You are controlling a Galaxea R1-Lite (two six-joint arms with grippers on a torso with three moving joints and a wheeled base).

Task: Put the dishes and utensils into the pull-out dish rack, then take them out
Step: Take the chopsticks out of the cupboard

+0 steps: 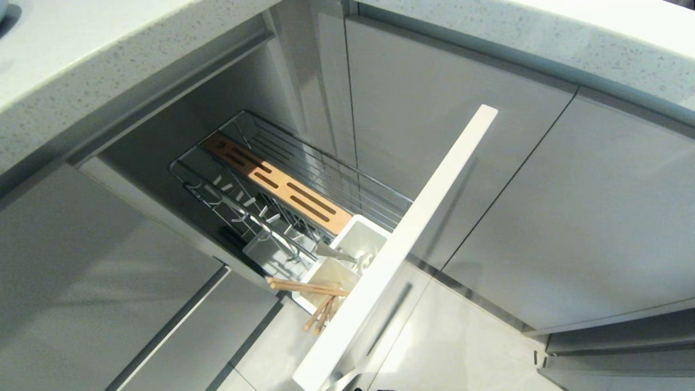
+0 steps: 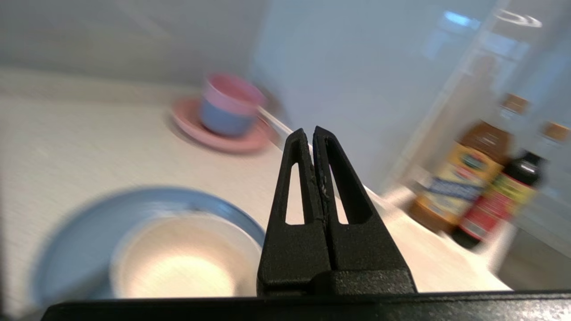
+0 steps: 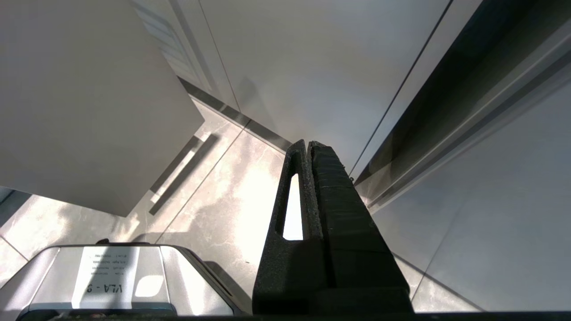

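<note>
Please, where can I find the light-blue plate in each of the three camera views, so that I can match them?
Head view: only a sliver of its rim shows at the top left corner, on the countertop above the pulled-out dish rack.
Left wrist view: the light-blue plate lies low, beside the shut left gripper, with the cream bowl on it.
Right wrist view: not in it; cabinet fronts and floor.
Shared landmark: the speckled pale countertop appears in the head and left wrist views.
</note>
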